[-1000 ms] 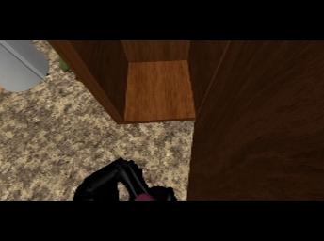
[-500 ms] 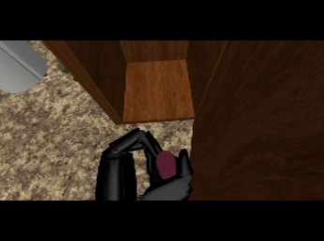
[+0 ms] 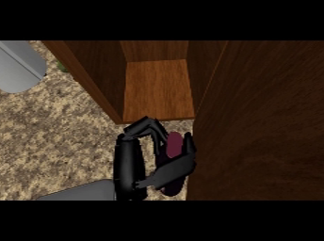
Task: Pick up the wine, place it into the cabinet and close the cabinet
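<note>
One hand [image 3: 140,160], seemingly the left, curls round the wine [image 3: 173,146], its long axis pointing toward the cabinet [image 3: 157,89] opening just ahead.

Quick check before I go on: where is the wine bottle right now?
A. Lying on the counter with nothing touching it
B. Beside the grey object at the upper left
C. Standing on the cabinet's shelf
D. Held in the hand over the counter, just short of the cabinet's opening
D: the hand is curled round the dark red wine bottle above the counter, and the cabinet shelf beyond it holds no bottle.
</note>
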Motion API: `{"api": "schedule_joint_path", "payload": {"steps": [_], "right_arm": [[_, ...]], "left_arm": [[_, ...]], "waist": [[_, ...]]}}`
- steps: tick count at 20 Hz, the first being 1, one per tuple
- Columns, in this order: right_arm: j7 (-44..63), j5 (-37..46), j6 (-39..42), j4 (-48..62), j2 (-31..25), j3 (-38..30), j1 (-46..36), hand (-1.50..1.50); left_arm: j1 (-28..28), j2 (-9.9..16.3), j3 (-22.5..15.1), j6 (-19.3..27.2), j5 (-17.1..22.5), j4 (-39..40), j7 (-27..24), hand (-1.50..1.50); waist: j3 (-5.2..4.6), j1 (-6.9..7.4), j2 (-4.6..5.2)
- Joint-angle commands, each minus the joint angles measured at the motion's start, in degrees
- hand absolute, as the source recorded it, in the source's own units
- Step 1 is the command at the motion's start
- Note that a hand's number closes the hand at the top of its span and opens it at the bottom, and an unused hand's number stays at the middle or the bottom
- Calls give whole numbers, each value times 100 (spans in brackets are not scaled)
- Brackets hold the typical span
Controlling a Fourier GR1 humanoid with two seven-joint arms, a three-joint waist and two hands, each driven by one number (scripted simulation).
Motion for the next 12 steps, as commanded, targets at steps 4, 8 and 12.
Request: {"api": "schedule_joint_path", "payload": {"steps": [4, 8, 12], "right_arm": [[-8, -135, 4, 149, 18, -34, -157, -150], [-50, -340, 132, -67, -12, -149, 90, -150], [103, -404, 26, -230, -58, -210, 21, -150]], "left_arm": [[-50, -385, -45, 39, 266, 621, -401, 150], [-86, -248, 47, 39, 475, 699, -540, 150], [-79, -181, 144, 39, 622, 654, -709, 150]], "waist": [[-3, -1, 32], [-2, -80, 20], [-14, -103, 26]]}}
